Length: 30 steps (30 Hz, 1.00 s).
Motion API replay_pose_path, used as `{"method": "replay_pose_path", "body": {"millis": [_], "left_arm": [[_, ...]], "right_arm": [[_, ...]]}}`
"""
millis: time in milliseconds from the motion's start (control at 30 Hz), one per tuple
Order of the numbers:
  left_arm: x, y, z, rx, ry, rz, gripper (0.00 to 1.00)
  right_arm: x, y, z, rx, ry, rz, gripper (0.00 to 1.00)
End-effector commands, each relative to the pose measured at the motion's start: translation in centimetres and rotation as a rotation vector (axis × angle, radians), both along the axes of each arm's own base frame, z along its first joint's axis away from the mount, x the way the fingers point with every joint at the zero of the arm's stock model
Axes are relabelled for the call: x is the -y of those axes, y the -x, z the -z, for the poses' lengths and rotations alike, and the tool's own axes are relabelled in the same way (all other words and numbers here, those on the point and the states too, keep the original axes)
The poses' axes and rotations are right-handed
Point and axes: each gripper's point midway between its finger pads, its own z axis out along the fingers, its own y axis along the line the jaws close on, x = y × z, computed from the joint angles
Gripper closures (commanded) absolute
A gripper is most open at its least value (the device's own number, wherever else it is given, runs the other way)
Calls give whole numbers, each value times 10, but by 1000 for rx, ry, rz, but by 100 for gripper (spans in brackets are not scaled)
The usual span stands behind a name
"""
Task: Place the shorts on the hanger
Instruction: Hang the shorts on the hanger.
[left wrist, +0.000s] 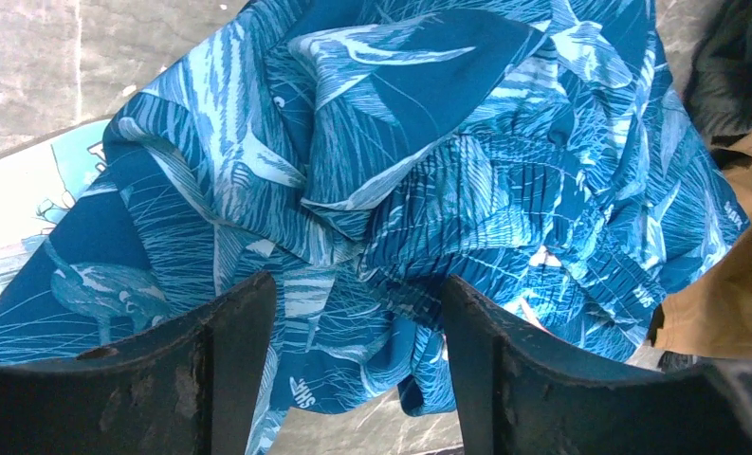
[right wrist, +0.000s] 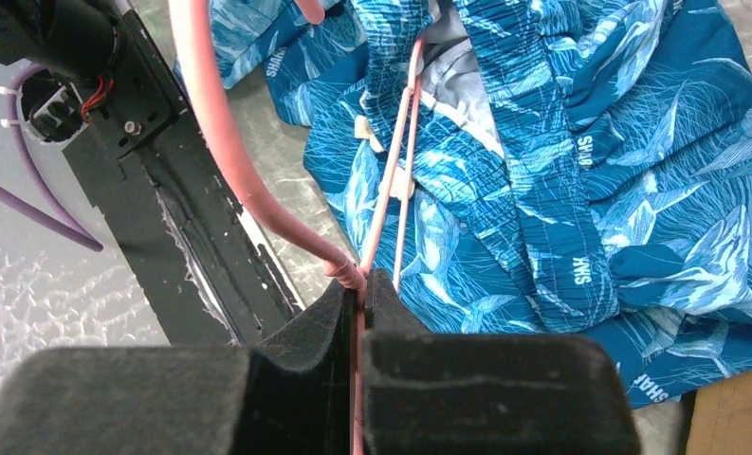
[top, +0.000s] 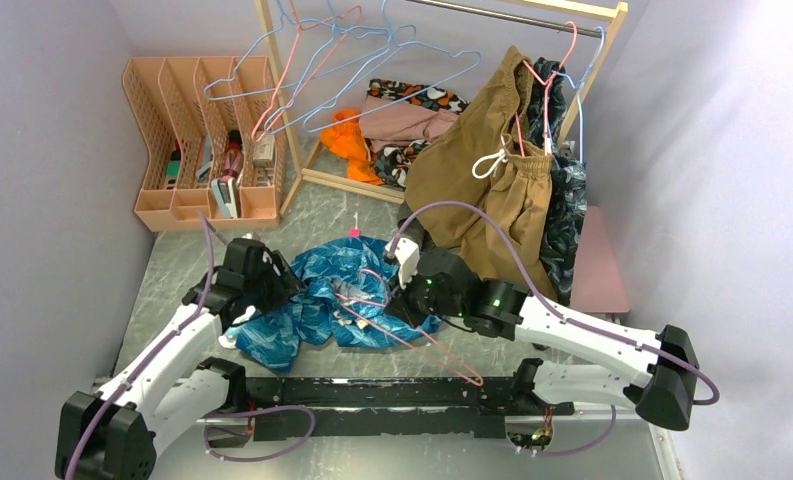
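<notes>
The teal leaf-print shorts (top: 322, 295) lie crumpled on the table between my two arms. The pink wire hanger (top: 452, 368) lies across them, with one end reaching toward the near edge. My right gripper (top: 402, 300) is shut on the hanger's wire; in the right wrist view the pink wire (right wrist: 222, 166) runs into the closed jaws (right wrist: 357, 284), and thin pink wires cross the shorts (right wrist: 561, 190). My left gripper (top: 277, 285) is open at the shorts' left side. In the left wrist view its fingers (left wrist: 239, 360) straddle a fold of the shorts (left wrist: 429, 171) without closing on it.
A wooden clothes rack (top: 272, 60) stands at the back with light-blue hangers (top: 372, 70), tan shorts (top: 492, 170) and a dark patterned garment (top: 567, 200). A peach desk organizer (top: 207, 140) sits back left. A black rail (top: 372, 395) runs along the near edge.
</notes>
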Motion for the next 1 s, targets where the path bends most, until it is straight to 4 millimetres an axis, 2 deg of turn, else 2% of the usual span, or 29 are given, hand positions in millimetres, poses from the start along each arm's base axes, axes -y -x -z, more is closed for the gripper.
{"method": "replay_pose_path", "body": {"millis": [0, 100, 267, 400, 567, 700, 767, 967], "left_arm": [[10, -12, -24, 103, 40, 60, 28], [12, -12, -26, 123, 42, 93, 23], [15, -9, -17, 82, 40, 118, 24], [17, -9, -12, 76, 45, 127, 29], [23, -11, -7, 78, 64, 158, 44], [27, -13, -4, 74, 75, 169, 47], [27, -15, -3, 70, 70, 167, 46], [31, -23, 0, 81, 44, 180, 33]], "right_arm": [[1, 3, 2, -5, -11, 2, 100], [0, 4, 3, -8, -13, -2, 100], [0, 3, 4, -7, -11, 0, 100], [0, 3, 4, -5, -14, 0, 100], [1, 3, 4, -5, -13, 3, 100], [2, 4, 2, -2, -23, 7, 100], [2, 4, 2, -2, -26, 8, 100], [4, 4, -1, 3, -40, 13, 100]]}}
